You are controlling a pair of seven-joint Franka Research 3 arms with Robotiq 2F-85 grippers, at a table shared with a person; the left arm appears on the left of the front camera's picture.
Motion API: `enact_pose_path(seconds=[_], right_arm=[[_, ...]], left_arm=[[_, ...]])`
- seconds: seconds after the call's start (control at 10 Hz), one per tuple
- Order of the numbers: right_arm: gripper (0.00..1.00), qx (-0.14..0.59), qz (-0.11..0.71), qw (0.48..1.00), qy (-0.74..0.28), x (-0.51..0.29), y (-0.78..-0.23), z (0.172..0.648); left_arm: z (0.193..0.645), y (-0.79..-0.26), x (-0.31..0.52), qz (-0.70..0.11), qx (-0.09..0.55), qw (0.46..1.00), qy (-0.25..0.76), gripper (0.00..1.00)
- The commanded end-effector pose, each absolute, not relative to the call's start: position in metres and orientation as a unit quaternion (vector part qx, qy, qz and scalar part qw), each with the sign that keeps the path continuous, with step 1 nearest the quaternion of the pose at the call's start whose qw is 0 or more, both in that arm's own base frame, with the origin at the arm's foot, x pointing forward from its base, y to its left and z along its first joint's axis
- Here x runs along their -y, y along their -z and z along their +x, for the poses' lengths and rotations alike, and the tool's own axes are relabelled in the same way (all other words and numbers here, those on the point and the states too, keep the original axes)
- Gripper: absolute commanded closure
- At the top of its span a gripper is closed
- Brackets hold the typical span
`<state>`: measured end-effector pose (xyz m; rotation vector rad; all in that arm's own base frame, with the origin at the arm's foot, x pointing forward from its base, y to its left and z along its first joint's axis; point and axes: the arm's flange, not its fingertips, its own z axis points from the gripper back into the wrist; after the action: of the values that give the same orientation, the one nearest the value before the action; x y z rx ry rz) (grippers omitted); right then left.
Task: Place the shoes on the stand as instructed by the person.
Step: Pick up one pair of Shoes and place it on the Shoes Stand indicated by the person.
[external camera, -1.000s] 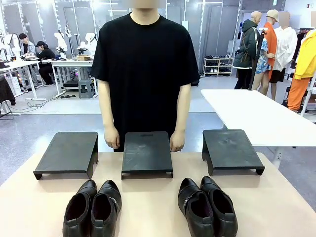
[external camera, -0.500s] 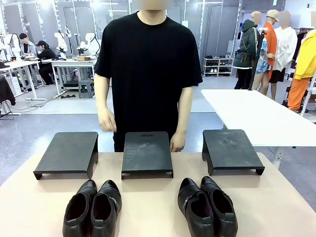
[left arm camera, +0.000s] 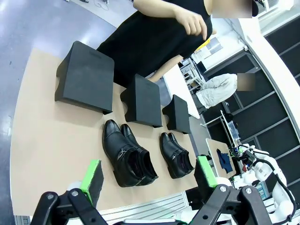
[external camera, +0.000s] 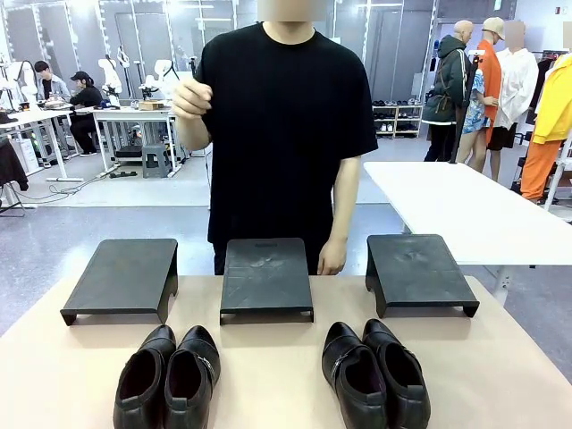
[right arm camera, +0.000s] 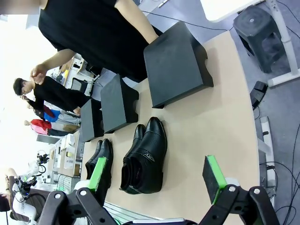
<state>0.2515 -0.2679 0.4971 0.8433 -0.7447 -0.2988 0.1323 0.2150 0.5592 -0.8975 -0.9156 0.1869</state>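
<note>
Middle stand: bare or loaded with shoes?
Bare. The middle stand carries nothing; the left pair and right pair of shoes both sit on the table nearer the robot.

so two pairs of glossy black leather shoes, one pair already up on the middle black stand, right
No: the front view shows both pairs of glossy black leather shoes on the tan tabletop, short of the middle black stand.

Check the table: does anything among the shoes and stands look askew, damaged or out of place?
Nothing serious. The left pair and right pair of shoes stand upright, neatly side by side. The middle stand shows pale scuffs on top.
</note>
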Motion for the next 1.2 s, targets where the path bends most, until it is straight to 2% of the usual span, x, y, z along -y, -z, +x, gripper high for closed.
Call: enact_pose_path(seconds=[0.0, 1.1], right_arm=[[0.00, 0.354, 0.400, 0.833, 0.143, 0.2707, -0.4972, 0.2505], [0.00, 0.354, 0.400, 0.833, 0.143, 0.2707, -0.4972, 0.2505]], left_arm=[[0.1308, -0.5591, -0.2169, -0.418, 0.429, 0.796, -0.087, 0.00], [0.1308, -0.5591, -0.2169, -0.418, 0.429, 0.796, -0.087, 0.00]])
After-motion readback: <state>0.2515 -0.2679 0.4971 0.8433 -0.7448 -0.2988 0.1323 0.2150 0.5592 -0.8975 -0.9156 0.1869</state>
